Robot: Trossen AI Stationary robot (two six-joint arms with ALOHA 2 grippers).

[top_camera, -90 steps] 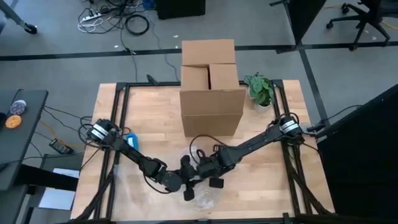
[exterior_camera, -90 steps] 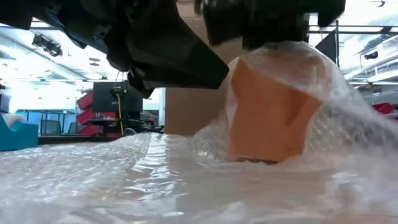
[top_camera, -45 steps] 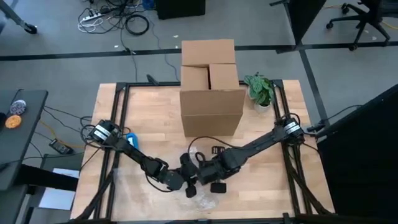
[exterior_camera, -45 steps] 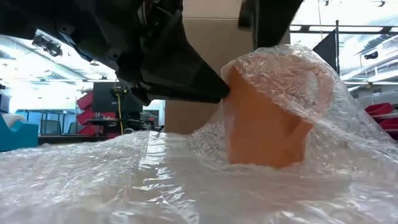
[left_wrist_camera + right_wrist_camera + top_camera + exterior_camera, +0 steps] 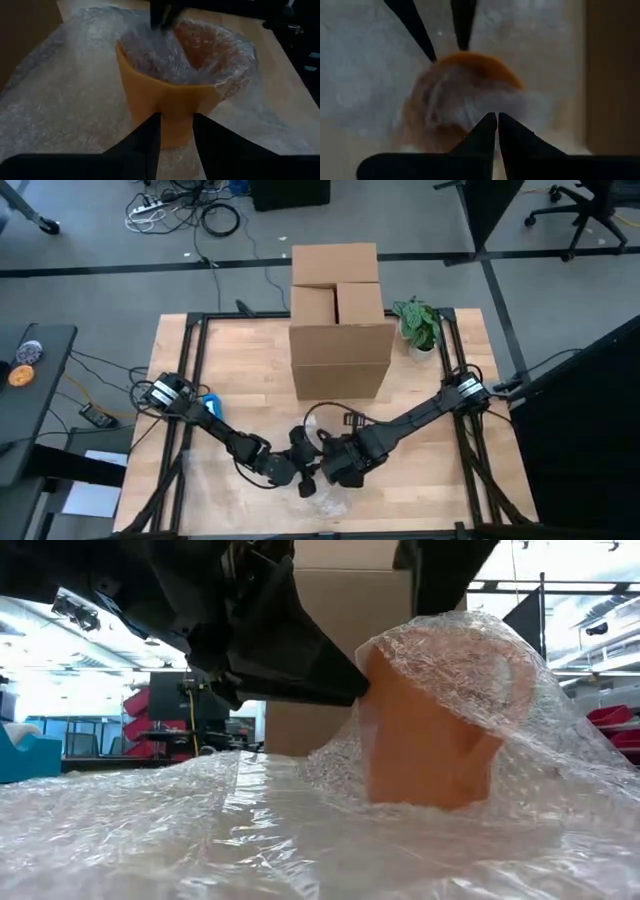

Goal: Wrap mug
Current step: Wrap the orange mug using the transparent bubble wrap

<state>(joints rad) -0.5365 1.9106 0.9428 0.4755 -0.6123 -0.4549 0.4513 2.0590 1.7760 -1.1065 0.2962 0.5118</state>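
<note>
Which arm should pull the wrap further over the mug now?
Right. The right gripper is pinched nearly shut on the bubble wrap draped over the orange mug. The left gripper braces the mug's side, so it should hold.

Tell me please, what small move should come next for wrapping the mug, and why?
Probably the right hand should pull the bubble wrap further over the mug. Its fingers look pinched on the film above the mug. The wrap covers the top and one side, but the side by the left hand, whose fingers rest against that wall, shows bare orange.
</note>
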